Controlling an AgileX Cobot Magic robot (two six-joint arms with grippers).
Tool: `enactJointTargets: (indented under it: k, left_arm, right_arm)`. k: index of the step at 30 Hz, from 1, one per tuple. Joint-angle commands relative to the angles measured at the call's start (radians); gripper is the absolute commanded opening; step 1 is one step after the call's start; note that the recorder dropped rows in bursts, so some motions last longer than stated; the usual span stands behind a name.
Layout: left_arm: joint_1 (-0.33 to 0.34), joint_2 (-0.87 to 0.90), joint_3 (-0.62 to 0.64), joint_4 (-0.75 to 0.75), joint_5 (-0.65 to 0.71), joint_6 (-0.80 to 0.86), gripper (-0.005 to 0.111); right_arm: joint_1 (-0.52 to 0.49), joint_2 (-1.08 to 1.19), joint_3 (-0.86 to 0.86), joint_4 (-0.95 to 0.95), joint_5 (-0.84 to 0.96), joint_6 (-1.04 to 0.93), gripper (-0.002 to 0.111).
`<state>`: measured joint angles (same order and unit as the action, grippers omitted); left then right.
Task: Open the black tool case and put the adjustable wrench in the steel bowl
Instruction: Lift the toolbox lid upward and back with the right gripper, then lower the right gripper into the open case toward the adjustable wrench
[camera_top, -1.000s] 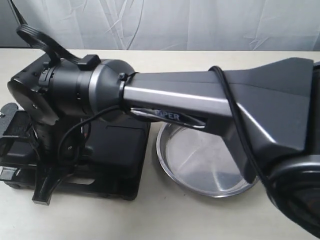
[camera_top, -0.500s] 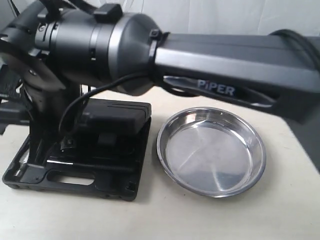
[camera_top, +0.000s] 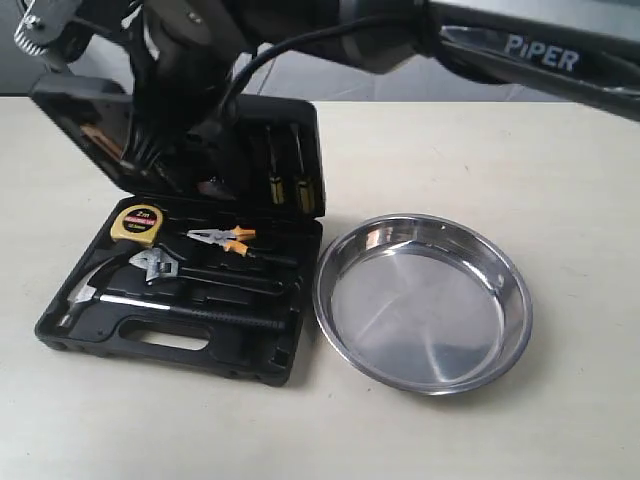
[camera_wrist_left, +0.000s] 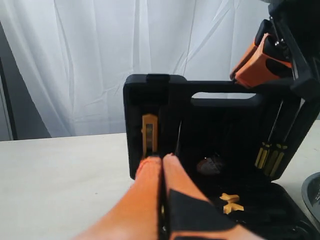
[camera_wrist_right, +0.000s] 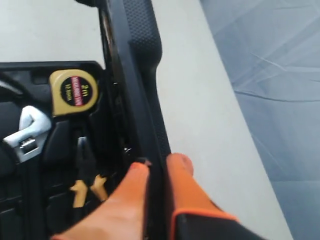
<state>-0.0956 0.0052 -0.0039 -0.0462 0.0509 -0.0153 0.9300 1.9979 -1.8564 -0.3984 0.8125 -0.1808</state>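
Case open, wrench not yet lifted.
Left gripper (camera_wrist_left: 162, 160), orange fingers pressed together on nothing, points into the black moulded plastic tool case (camera_top: 260, 355). It would do well to part its jaws and descend squarely over the small silver-headed, black-shafted adjustable wrench (camera_top: 158, 266), which lies between the yellow tape measure (camera_top: 137, 222) and the black-shafted hammer (camera_top: 170, 308), clear of the orange-handled pliers (camera_top: 226, 238). Right gripper (camera_wrist_right: 158, 165), its arm reaching across from the right, is clamped on the upright lid's (camera_top: 300, 130) rim and should keep it steady. Wide shiny steel bowl (camera_top: 425, 305) sits empty just right of the case.

The arm (camera_top: 542, 50) reads "PiPER"; the yellow tape measure (camera_wrist_right: 75, 91) reads "2m".
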Motion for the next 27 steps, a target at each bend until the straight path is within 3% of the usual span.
enactJointTargets:
  k: [1, 11, 27]
  left_arm:
    - [-0.007, -0.005, 0.004, 0.007, 0.001, -0.001, 0.0]
    - [-0.007, -0.005, 0.004, 0.007, 0.001, -0.001, 0.0]
    - [-0.007, -0.005, 0.004, 0.007, 0.001, -0.001, 0.0]
  right_arm:
    - [-0.089, 0.004, 0.008, -0.02, -0.016, 0.032, 0.0]
    - [-0.22, 0.054, 0.008, 0.097, -0.086, 0.063, 0.0]
    - [-0.232, 0.262, 0.008, 0.021, -0.228, 0.062, 0.0]
